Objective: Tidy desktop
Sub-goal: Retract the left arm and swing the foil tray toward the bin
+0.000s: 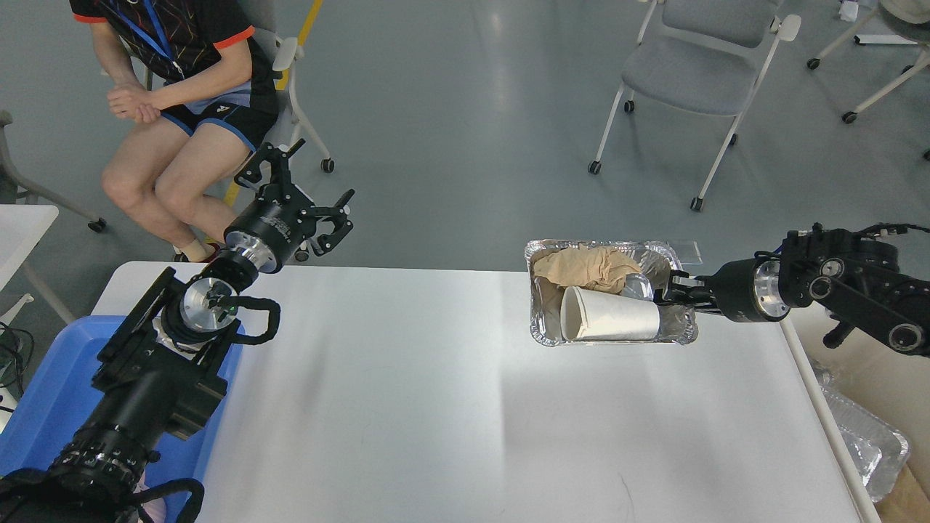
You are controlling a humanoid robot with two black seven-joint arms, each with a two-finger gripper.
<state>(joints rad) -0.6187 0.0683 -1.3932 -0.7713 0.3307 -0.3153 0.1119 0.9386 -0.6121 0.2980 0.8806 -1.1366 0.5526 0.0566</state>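
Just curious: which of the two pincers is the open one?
The left pincer, raised beyond the desktop, fingers spread and empty. The right pincer grips the foil tray.

Office-like room: wheeled chairs [697, 65], grey floor [465, 109].

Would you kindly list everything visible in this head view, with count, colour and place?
desktop: one, white, filling the centre.
foil tray: one, silver, far right part of the desktop.
paper cup: one, white, lying on its side in the foil tray.
crumpled paper: one, tan, in the foil tray behind the cup.
blue tray: one, blue, left edge under the left arm.
small table: one, white, far left.
spare foil trays: silver stack, count unclear, low right beside the desktop.
seated person: one, top left.
empty chair: one, grey, top right.
left gripper: black, open, above the far left edge.
right gripper: black, at the foil tray's right rim, state unclear.
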